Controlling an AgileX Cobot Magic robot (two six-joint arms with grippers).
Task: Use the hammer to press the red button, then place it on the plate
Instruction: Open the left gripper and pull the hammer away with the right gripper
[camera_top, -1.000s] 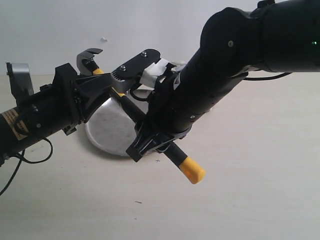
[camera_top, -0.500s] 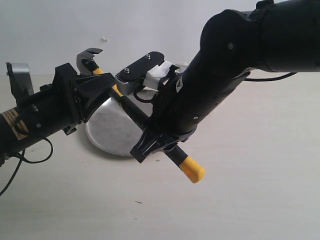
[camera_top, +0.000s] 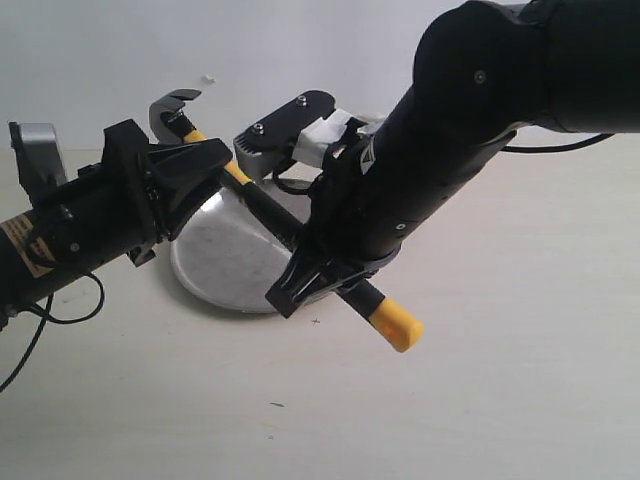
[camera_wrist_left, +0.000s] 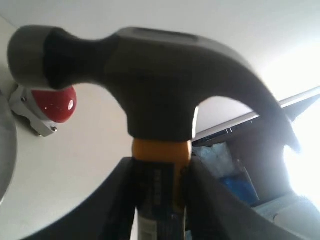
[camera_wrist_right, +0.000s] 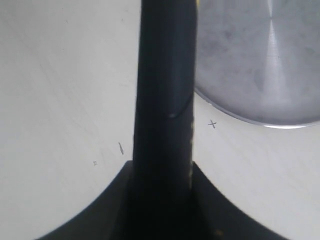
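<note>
The hammer (camera_top: 265, 208) hangs slantwise over the table, held by both grippers. Its dark head (camera_top: 170, 104) points up at the back left and its yellow butt end (camera_top: 397, 326) sticks out low on the right. My left gripper (camera_top: 224, 160) is shut on the neck just under the head, seen close in the left wrist view (camera_wrist_left: 160, 186) beneath the hammer head (camera_wrist_left: 150, 75). My right gripper (camera_top: 330, 280) is shut on the black handle (camera_wrist_right: 165, 100). The steel plate (camera_top: 215, 255) lies under the hammer. The red button (camera_wrist_left: 55, 102) shows beside the head's striking face; the exterior view hides it.
The beige table (camera_top: 500, 380) stretches to the right and front. A black cable (camera_top: 60, 315) loops under the left arm. The plate's rim (camera_wrist_right: 260, 65) lies close beside the handle in the right wrist view. Blue and clear clutter (camera_wrist_left: 235, 175) sits beyond the table.
The right arm has shifted a little up and to the right, carrying the handle's yellow end with it. The left arm and the hammer head have barely moved.
</note>
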